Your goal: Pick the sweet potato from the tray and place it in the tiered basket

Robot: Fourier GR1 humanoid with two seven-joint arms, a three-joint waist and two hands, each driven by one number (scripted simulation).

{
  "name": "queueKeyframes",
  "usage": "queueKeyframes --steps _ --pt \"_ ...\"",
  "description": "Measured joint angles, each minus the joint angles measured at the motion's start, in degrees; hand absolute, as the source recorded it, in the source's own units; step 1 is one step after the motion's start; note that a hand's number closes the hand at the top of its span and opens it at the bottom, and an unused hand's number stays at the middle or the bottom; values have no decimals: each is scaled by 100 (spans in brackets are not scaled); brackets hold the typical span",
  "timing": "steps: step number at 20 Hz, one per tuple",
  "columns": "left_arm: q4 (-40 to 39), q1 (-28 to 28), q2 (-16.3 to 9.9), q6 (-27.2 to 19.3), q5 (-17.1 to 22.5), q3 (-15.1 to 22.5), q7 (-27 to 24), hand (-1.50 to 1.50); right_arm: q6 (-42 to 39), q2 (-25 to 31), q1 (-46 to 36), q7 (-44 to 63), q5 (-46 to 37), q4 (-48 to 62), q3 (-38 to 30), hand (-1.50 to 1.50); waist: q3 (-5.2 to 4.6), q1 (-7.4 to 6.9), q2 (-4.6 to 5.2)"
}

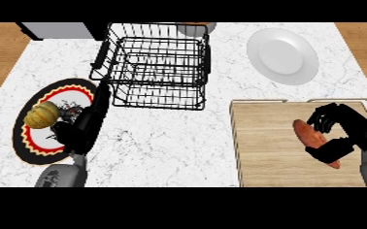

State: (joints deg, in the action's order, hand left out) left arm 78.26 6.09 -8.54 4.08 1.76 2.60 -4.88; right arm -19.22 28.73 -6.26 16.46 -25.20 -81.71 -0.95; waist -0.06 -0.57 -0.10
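**Right robot hand closed around the sweet potato on the tray**

At the left, the left robot hand (80, 126) rests on the white marbled tabletop (165, 140), its black fingers straight and relaxed, pointing up the view, holding nothing. It lies against the right edge of a round black, red and cream plate (43, 140), which carries a small yellow-orange pumpkin (41, 115) on its left part.

In the middle, toward the far side, stands the black wire tiered basket (158, 68); nothing can be seen lying in its tiers. A grey round object (195, 28) shows just behind its far right corner, mostly hidden. Right of the basket, a plain white plate (282, 56) lies bare.

At the lower right sits the wooden tray (265, 145). On it, the reddish-brown sweet potato (309, 133) lies lengthwise, well apart from the basket. The right robot hand (337, 131) curls round it, fingers over its upper end and thumb across its lower part.
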Motion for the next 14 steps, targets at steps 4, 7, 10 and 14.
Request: queueKeyframes --steps 4,7,10,14 --pt "-40 24 41 -21 -28 4 -60 0 531 110 -209 194 -1237 -198 713 150 6 -32 5" --pt "-42 36 7 24 -3 -41 4 0 863 37 -348 229 -1668 -305 840 150 9 -2 5" --pt "28 -53 -2 32 -17 -45 -6 0 1083 -261 -354 210 -1472 -687 724 150 13 41 -9" --pt "-25 -68 -38 89 0 -93 -88 0 1066 -592 -597 226 -856 -1354 440 150 17 88 -24"
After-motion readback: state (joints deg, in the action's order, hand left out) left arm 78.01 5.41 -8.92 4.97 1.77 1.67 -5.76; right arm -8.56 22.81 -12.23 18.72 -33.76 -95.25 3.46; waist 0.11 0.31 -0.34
